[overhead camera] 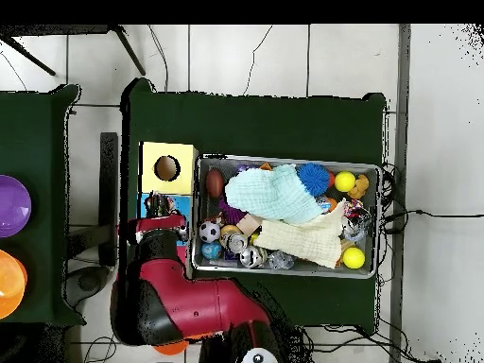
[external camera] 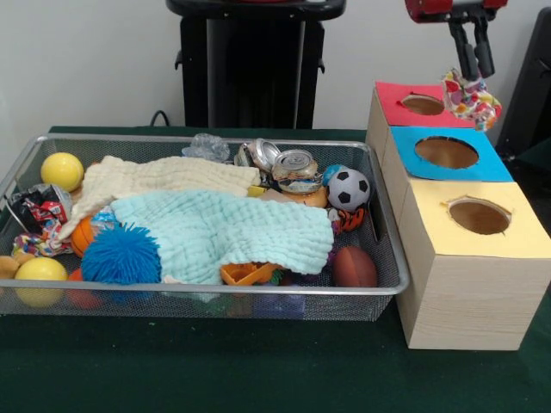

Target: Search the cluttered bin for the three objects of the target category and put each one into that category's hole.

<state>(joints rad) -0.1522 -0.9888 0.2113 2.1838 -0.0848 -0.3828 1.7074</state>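
Note:
My gripper [external camera: 473, 72] hangs at the top right, shut on a crumpled wrapper with coloured dots on white. It holds the wrapper above the blue-topped box. In the overhead view the gripper [overhead camera: 159, 204] and wrapper sit over the boxes, left of the bin. The wire mesh bin [external camera: 207, 138] is full of clutter. Another crumpled dotted wrapper [external camera: 39, 245] peeks out at its left end. More wrappers may be hidden under the cloths.
Blue-topped [external camera: 448, 153] and yellow-topped [external camera: 479, 217] boxes with holes stand in a row with the red one. The bin holds a cream cloth [external camera: 164, 178], a mint cloth [external camera: 228, 232], a blue spiky ball [external camera: 120, 256], yellow balls, a soccer ball [external camera: 349, 188], a football and cans.

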